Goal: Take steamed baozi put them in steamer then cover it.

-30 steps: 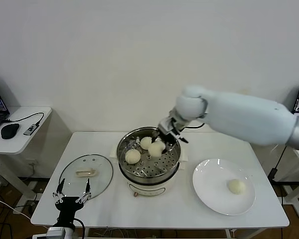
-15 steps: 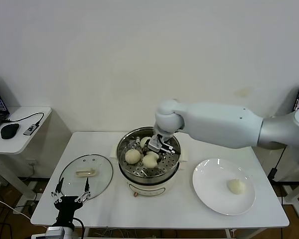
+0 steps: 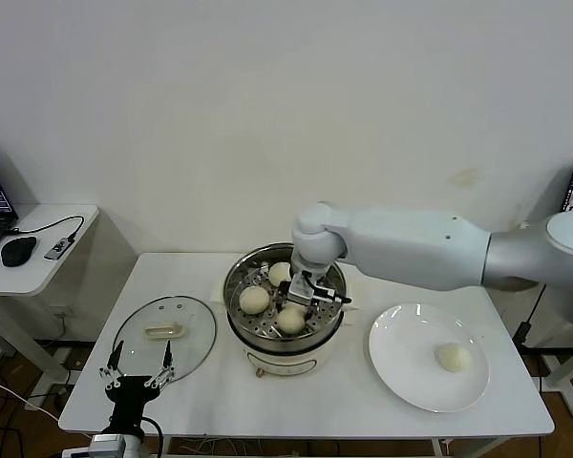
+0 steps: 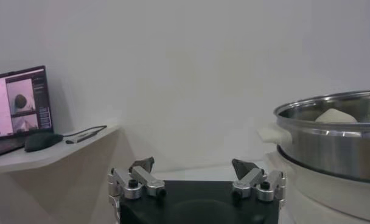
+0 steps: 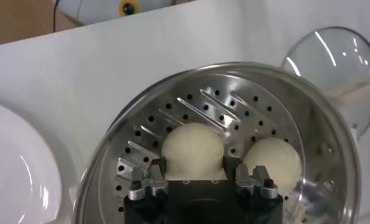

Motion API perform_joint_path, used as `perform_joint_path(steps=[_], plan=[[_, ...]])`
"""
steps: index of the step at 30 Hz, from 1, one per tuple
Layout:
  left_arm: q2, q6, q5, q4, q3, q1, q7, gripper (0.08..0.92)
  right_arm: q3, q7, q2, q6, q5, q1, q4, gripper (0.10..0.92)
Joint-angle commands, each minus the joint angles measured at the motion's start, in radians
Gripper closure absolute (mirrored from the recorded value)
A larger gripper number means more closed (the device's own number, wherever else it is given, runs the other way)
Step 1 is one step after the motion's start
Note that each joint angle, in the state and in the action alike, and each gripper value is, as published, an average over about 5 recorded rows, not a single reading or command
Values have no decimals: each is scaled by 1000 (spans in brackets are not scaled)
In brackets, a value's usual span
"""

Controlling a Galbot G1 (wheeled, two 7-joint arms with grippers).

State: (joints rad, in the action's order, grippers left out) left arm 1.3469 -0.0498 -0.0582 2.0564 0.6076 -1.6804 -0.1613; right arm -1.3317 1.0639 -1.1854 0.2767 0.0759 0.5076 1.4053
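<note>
While the right gripper (image 3: 304, 298) reaches into the shiny round steamer (image 3: 244, 329), fingers (image 5: 156, 172) loosely flanking a smooth baozi (image 5: 193, 150) on its perforated tray; left gripper (image 3: 136, 374) parked open beside the glass cover (image 3: 196, 334).

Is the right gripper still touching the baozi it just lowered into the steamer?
Cannot tell. In the right wrist view the right gripper brackets the baozi on the steamer tray, but no clear contact or gap shows.

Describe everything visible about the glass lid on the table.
The glass lid is round and clear, with a metal rim and a cream-white oblong handle at its centre. It lies flat on the white table, on the robot's left of the steamer, apart from it. No gripper touches it; the open left gripper is just in front.
</note>
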Motion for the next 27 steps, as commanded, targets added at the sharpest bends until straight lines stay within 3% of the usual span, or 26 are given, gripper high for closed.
perform_joint_path(steps=[1,6,13,19,27], plan=[[-1,1,1,0,1,0,0,177,3,-11,3,27,5,5,-1,344],[-6,1,0,2,4,-1,0,177,47,13,61,-69,-81,58,22,222],[-16,0,0,3,4,3,1,177,95,16,240,-499,-242,117,111,203],[-24,-2,2,5,-9,6,1,177,105,-43,422,-757,-309,127,217,203],[-41,-4,2,5,-21,9,2,177,162,-39,700,-782,-218,4,307,203]])
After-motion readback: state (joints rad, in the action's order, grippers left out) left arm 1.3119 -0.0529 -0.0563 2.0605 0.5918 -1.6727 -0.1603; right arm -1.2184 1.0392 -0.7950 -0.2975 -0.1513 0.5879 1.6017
